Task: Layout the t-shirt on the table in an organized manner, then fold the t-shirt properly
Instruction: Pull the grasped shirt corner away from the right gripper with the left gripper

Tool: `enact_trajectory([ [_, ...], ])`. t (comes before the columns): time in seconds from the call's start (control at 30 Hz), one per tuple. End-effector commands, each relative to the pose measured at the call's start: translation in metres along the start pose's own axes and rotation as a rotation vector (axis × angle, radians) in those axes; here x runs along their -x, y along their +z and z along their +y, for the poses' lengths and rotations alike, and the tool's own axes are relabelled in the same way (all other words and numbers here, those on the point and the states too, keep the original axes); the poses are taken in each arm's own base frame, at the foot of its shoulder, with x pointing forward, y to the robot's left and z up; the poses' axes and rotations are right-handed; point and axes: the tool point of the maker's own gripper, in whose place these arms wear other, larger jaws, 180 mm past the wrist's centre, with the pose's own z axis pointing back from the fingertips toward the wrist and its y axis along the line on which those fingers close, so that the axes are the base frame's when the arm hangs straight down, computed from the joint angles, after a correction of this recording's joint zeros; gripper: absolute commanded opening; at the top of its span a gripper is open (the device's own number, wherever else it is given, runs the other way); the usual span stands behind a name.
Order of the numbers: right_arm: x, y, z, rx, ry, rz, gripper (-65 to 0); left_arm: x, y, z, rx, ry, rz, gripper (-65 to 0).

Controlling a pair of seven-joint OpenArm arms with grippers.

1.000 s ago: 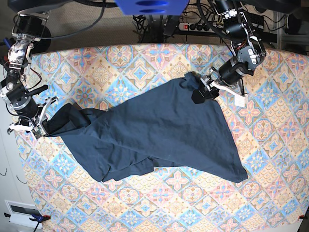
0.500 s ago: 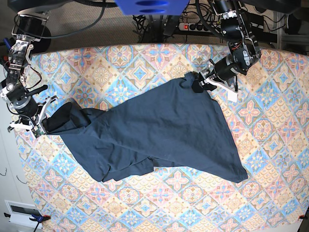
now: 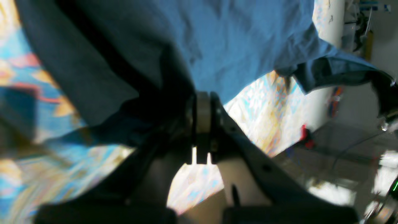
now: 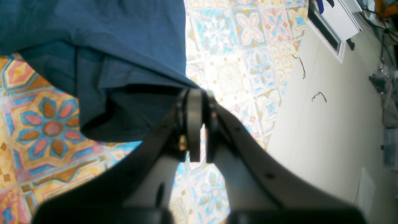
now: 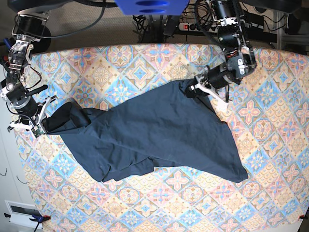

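Plain dark navy blue short-sleeved cotton t-shirt (image 5: 154,135), soft and wrinkled, stretched in a slant across the middle of the base view, from mid-left up to upper right, on a wide desk (image 5: 120,63) covered with a cloth of pastel blue, pink and cream diamond tiles with floral medallions. Lower edge bunched and folded under at lower centre; one corner trailing to a point at lower right of the frame. Most of the cloth lying flat but creased, not squared to the desk edges.

Left gripper (image 5: 197,89) at upper right of the base view, pressed together on a gathered corner of the t-shirt (image 3: 217,46). In the left wrist view, fingers (image 3: 203,118) met at frame centre with dark fabric bunched just left of them and the lighter blue sheet spreading above; patterned desk (image 3: 264,102) visible beyond, blurred.

Right gripper (image 5: 41,126) at mid-left of the base view, pinching the opposite end of the t-shirt (image 4: 108,56), which hangs in a dark fold beside it. In the right wrist view, fingers (image 4: 194,121) closed at centre, a hem edge caught at their tip, the fold drooping to the left over a floral tile of the desk (image 4: 53,127). Pale floor at the right of that frame.
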Motion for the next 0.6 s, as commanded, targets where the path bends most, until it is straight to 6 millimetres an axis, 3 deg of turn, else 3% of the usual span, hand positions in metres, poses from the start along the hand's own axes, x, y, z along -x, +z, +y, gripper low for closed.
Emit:
enact_trajectory([
  [0.0,-0.009,0.004,-0.015,0.033,0.004,-0.032,-64.7,-0.016,0.014,-0.001,-0.010,-0.041,-0.055,-65.0],
  [0.13,0.006,-0.004,-0.018,0.023,-0.035,0.003,-64.7,-0.038,0.056,0.030,-0.127,-0.105,-0.120,-65.0],
  [0.27,-0.016,-0.006,-0.038,0.065,-0.040,-0.044,-64.7,-0.066,0.093,0.064,-0.241,-0.115,-0.193,-65.0],
  [0.4,-0.019,-0.006,-0.039,0.069,-0.039,-0.049,-64.7,-0.090,0.128,0.087,-0.321,-0.097,-0.285,-65.0],
  [0.57,-0.019,-0.006,-0.040,0.070,-0.039,-0.049,-64.7,-0.094,0.137,0.090,-0.339,-0.097,-0.304,-65.0],
])
